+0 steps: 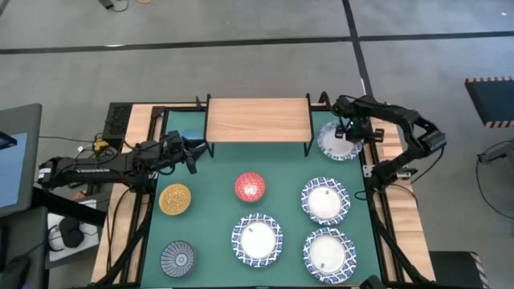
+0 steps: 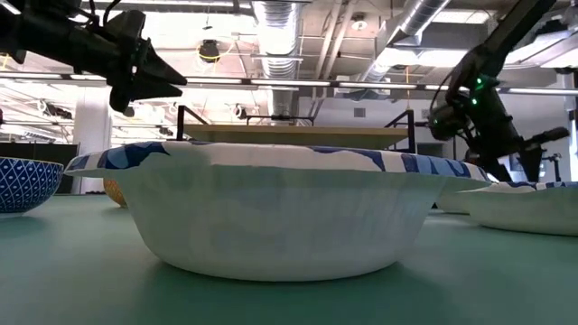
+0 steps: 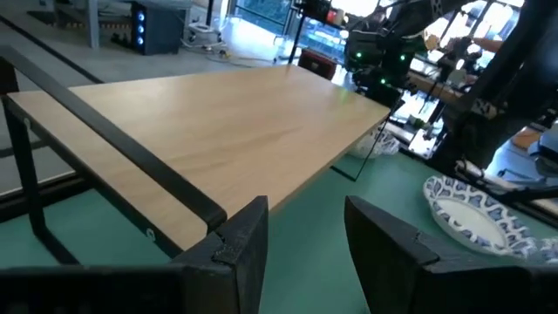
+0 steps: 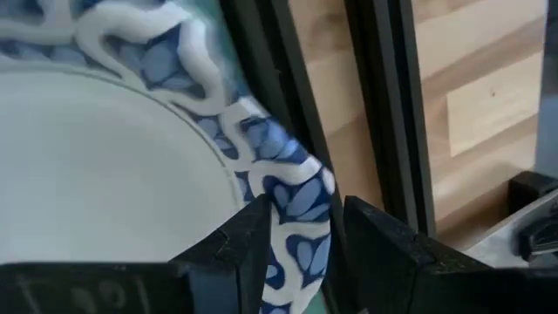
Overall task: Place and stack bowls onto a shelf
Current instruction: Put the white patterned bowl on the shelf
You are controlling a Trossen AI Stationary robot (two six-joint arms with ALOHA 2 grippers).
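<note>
I am working the right gripper (image 4: 295, 228) at the far right corner of the green table mat (image 1: 213, 233), just beside the right end of the light-wood shelf on black metal legs (image 1: 258, 119). In the right wrist view its two dark fingers straddle the blue patterned rim of a large white bowl (image 1: 338, 141). The rim sits in the gap, and I judge the fingers not yet fully clamped.

The shelf board is bare; no bowl is on it. Three more large white bowls with blue rims lie on the mat's right and centre. One of these, the centre one (image 2: 271, 209), fills the low view. The small red bowl (image 1: 250, 186), golden yellow bowl (image 1: 175, 199) and dark blue patterned bowl (image 1: 177, 258) lie to the left.

The left gripper (image 3: 305, 231) hovers by the shelf's left end, fingers parted and empty, over a light blue bowl (image 1: 193, 137).

To do this step well, I would close firmly on the rim and lift straight up until the bowl is above the black frame. Only then would I swing it over the board, keeping it level.
</note>
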